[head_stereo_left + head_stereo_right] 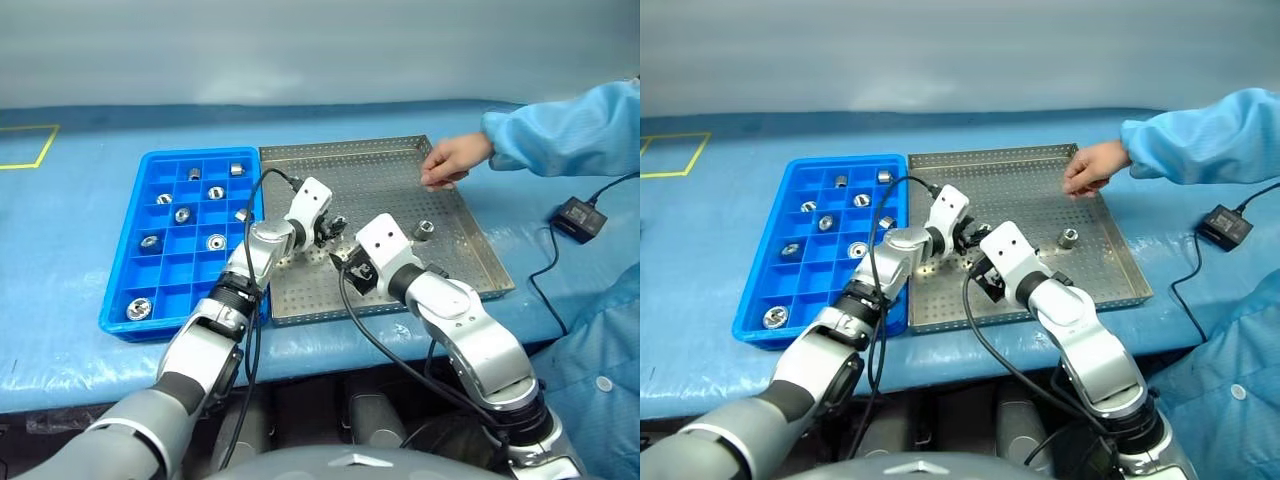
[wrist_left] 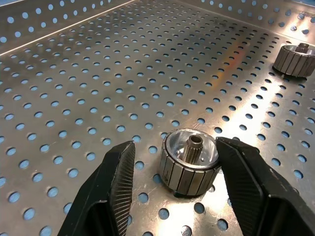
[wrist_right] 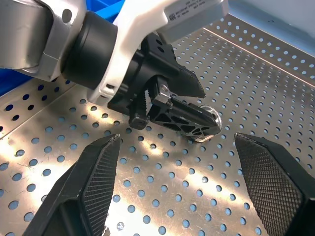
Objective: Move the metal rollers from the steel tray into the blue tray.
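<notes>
Between matt black ribbed fingers [image 2: 115,189], a glossy fluted metal roller [image 2: 189,163] on the brushed, perforated steel tray [image 2: 98,88].

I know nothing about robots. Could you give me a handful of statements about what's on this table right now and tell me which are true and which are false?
1. The left end effector has its black fingers open on either side of a small shiny ribbed metal roller. True.
2. That roller is lifted off the perforated grey steel tray. False: it stands on the tray floor.
3. The bright blue plastic gridded tray has no rollers in it. False: several compartments already hold one.
4. A person's hand rests at the steel tray's far rim. True.
5. The right end effector holds a roller. False: its fingers are open, with nothing between them.
</notes>
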`<state>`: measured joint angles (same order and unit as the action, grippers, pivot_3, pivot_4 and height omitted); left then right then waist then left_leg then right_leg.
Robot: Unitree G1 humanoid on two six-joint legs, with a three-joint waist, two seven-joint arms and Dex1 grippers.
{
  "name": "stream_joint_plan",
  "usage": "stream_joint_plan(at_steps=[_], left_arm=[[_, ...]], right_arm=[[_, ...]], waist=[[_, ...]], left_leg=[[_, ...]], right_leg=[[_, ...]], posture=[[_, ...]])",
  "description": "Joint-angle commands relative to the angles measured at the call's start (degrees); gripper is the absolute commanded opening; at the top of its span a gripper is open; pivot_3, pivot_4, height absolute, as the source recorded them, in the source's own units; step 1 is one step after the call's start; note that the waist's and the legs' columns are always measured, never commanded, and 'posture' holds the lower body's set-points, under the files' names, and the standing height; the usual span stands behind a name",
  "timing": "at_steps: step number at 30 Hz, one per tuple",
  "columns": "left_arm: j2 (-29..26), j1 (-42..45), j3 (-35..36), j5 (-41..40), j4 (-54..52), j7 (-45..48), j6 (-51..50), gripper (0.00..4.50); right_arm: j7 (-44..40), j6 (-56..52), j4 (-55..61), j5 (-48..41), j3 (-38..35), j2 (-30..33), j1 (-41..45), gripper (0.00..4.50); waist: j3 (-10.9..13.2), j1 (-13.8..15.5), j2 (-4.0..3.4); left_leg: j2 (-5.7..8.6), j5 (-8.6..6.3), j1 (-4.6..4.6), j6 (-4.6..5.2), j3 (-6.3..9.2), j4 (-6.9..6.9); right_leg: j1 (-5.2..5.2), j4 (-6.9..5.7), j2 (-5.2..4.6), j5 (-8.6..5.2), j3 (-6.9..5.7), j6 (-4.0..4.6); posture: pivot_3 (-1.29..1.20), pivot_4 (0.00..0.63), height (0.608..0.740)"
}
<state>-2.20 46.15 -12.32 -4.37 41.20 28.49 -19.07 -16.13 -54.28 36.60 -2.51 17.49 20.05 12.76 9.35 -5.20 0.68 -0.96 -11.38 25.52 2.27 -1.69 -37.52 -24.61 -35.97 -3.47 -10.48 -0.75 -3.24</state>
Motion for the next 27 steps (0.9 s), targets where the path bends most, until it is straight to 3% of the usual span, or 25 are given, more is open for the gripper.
stream_joint_plan(at_steps=[1, 6, 9, 11, 17, 20, 25, 27], left_arm=[[1.10, 2.72, -0.51, 2.12, 2.51, 0.10, 1.88, 2.82], [2.39, 4.75, -0.42, 4.45, 7.21, -0.58, 2.67, 2.82], [2.72, 4.90, 0.47, 4.63, 7.42, -0.73, 2.58, 2.30], [2.44, 4.71, 0.23, 5.20, 6.93, -0.68, 2.86, 1.70], [1.36, 2.95, 1.43, 4.60, 2.92, 0.27, 2.41, 1.71], [0.40, 0.95, 2.94, 3.24, -2.72, 0.90, 0.72, 1.71], [-4.69, -7.23, 5.74, -2.86, -26.01, 5.24, -10.63, 1.71], [-9.27, -11.93, 7.74, -4.43, -37.90, 5.17, -16.99, 1.71]], right_arm=[[0.58, 1.29, 1.70, 0.54, 0.05, -0.44, 0.25, 3.90], [0.69, 1.98, 1.28, 0.88, 0.29, -0.72, 0.24, 3.90], [0.93, 2.48, 0.93, 1.17, 0.41, -0.82, 0.05, 3.90], [1.12, 2.67, 0.56, 1.26, 0.31, -0.91, -0.23, 3.90], [0.76, 3.43, -1.24, 1.18, 0.86, -0.84, -0.90, 3.90], [0.29, 4.03, -2.76, 0.74, 0.68, -0.93, -1.04, 3.90], [-1.17, 5.63, -7.04, -1.38, -3.01, -1.59, -1.00, 3.90], [-2.71, 6.07, -7.13, -2.97, -3.99, -1.86, -0.42, 3.90]], waist=[[0.00, -0.16, 0.00], [0.00, -0.34, 0.00], [0.00, -0.42, 0.00], [0.00, -0.52, 0.00], [0.00, -0.90, 0.00], [0.00, -1.07, 0.00], [0.00, -1.68, -0.01], [0.00, -1.88, -0.02]], left_leg=[[0.00, 0.00, 0.00, 0.01, 0.00, -0.01], [0.00, -0.03, 0.00, 0.05, -0.03, -0.08], [0.00, -0.04, 0.00, 0.07, -0.05, -0.10], [-0.06, -0.05, 0.00, 0.08, -0.06, -0.10], [-0.23, -0.06, 0.00, 0.10, -0.12, -0.13], [-0.25, -0.06, 0.00, 0.11, -0.12, -0.13], [-0.32, -0.07, 0.00, 0.11, -0.15, -0.10], [-0.33, -0.07, -0.02, 0.11, -0.16, -0.10]], right_leg=[[0.00, 0.00, 0.00, 0.00, 0.01, -0.01], [0.01, -0.02, -0.01, 0.03, 0.05, -0.05], [0.01, -0.02, -0.01, 0.05, 0.07, -0.07], [0.01, -0.02, -0.02, 0.05, 0.09, -0.08], [0.01, -0.02, -0.02, 0.08, 0.14, -0.12], [0.00, -0.03, -0.03, 0.09, 0.15, -0.13], [-0.03, -0.05, -0.01, 0.32, 0.22, -0.24], [-0.05, -0.07, 0.00, 0.39, 0.24, -0.13]], posture=[[-0.23, 0.150, 0.740], [-0.24, 0.150, 0.740], [-0.24, 0.150, 0.740], [-0.24, 0.150, 0.740], [-0.22, 0.150, 0.740], [-0.21, 0.150, 0.740], [-0.17, 0.150, 0.740], [-0.17, 0.150, 0.740]])
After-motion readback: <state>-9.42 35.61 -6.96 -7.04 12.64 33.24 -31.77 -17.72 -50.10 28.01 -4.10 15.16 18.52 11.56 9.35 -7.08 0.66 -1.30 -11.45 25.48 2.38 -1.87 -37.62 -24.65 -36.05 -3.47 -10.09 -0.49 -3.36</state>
